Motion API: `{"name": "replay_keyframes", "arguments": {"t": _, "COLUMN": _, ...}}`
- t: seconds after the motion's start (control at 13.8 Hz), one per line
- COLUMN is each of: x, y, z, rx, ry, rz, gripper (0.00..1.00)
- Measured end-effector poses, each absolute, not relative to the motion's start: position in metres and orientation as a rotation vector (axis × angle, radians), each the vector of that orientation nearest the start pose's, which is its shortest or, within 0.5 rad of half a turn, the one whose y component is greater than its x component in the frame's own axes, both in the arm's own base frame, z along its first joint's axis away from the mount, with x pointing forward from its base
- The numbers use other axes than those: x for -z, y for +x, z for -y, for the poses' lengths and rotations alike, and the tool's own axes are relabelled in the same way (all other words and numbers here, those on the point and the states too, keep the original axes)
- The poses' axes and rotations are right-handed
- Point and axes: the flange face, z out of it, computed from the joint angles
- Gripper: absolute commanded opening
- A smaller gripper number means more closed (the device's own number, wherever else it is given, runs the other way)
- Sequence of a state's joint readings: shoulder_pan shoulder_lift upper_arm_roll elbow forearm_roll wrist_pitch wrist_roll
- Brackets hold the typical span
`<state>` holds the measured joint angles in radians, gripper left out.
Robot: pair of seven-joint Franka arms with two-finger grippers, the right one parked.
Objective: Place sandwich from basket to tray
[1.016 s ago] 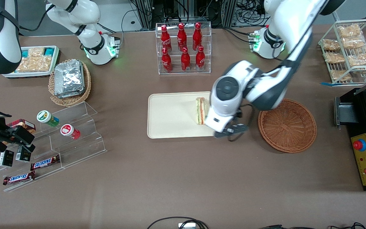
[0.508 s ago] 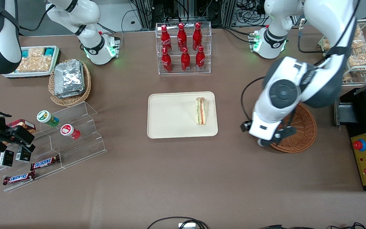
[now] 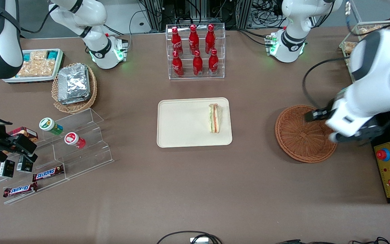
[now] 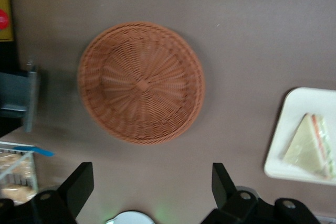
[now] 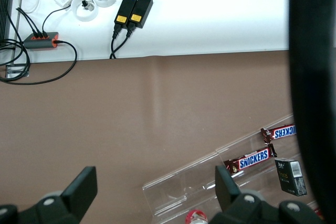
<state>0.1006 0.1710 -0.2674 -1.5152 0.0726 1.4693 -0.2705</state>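
Though on tray (image 3: 181,122) — sandwich (image 3: 215,118) far from claw (image 4: 152,184)

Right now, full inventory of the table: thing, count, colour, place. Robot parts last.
sandwich: 1, pale bread with green and orange-red filling, lying on the tray at its edge toward the working arm's end
tray: 1, cream-beige, mid-table
basket: 1, reddish-brown wicker, nothing in it, beside the tray toward the working arm's end
bottles: 6, red, in a clear rack farther from the front camera than the tray
foil packets: a stack, silver, in a tan wicker basket toward the parked arm's end
Snickers bars: 2, brown, on a clear stepped stand
small tubs: 2, one green, one red, on the same stand
gripper: 1, black fingers, open, holding nothing, above the basket's edge toward the working arm's end
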Motion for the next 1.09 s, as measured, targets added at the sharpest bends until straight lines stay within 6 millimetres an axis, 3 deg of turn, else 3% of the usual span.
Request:
{"name": "replay_keyframes", "arguments": {"t": 0.22, "x": -0.581, "y": 0.565, "z": 0.047, "rx": -0.299, "ry": -3.058, "rz": 0.015, "gripper": 0.99}}
{"name": "replay_keyframes", "arguments": {"t": 0.44, "x": -0.603, "y": 0.552, "z": 0.03, "rx": -0.275, "ry": -3.081, "rz": -0.081, "gripper": 0.99}}
{"name": "replay_keyframes", "arguments": {"t": 1.09, "x": -0.611, "y": 0.548, "z": 0.034, "rx": -0.258, "ry": -3.089, "rz": -0.151, "gripper": 0.99}}
